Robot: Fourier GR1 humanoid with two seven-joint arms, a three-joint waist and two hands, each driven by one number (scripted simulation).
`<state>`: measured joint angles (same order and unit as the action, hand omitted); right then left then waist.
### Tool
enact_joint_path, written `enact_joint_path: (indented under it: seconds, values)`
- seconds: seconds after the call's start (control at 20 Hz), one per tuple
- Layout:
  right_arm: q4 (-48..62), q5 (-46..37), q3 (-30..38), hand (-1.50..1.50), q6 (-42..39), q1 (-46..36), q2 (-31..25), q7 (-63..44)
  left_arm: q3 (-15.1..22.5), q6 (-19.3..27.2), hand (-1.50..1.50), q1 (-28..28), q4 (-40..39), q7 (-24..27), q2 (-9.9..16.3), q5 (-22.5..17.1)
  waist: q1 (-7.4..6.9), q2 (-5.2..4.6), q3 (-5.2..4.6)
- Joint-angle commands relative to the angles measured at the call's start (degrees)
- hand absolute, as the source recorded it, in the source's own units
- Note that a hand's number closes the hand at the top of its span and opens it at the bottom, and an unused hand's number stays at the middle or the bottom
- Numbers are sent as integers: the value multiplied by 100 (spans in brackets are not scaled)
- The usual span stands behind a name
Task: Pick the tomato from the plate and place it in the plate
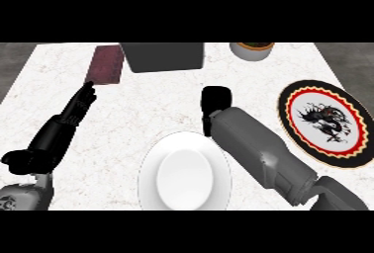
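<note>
A plain white plate (185,173) lies at the front middle of the counter. A round plate (325,121) with a black and red rim and a dark dragon figure lies at the right. No tomato shows on either plate. My right hand (216,101) hangs between the two plates, beyond the white plate's far rim, its fingers curled down into a compact shape that hides the tomato. Its grey forearm (263,153) passes just outside the white plate's right edge. At the left, my left hand (76,108) rests open with straight fingers pointing away from me.
A dark red flat rectangle (106,64) lies at the back left, just past my left fingertips. A dark grey box (162,57) stands at the back middle, and a round pot (252,49) at the back right. The counter's edges show at left and right.
</note>
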<state>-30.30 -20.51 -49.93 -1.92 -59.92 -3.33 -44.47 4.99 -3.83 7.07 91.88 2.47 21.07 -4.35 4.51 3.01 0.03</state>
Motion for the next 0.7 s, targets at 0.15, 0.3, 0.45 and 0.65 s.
enact_joint_path:
  seconds: [0.15,0.3,0.45,0.65]
  values:
    - [-976,-1067,-380,150,2051,84,319,-1976,-273,-144,0,14,-8,97,171,-167,-19,-88,-10]
    - [-1543,-1500,-526,150,2117,66,299,-2813,-35,9,0,-38,48,101,-12,68,-20,-103,-8]
    - [-2051,-1797,-427,150,2054,37,184,-3315,-246,-134,0,-191,212,40,157,-153,-29,-54,-6]
    - [-2425,-2346,-272,150,1913,139,-448,-3602,-210,-129,0,-187,288,-63,138,-137,9,-79,-3]
